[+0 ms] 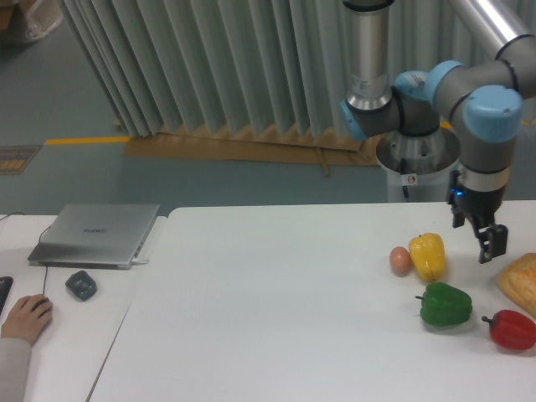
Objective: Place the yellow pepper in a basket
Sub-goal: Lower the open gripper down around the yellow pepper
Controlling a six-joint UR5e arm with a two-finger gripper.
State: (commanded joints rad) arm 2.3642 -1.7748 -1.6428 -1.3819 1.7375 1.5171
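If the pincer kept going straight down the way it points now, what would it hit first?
Most likely bare table, in the gap between the yellow pepper and the bread. The pincer points down, right of the pepper; depth from this single view is uncertain.

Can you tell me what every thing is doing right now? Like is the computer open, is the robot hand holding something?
yellow pepper: upright on the table, not held, beside the egg.
egg: lying on the table.
green pepper: lying on the table.
red pepper: lying on the table.
laptop: lid closed.
hand: in the air right of the yellow pepper, holding nothing; open.
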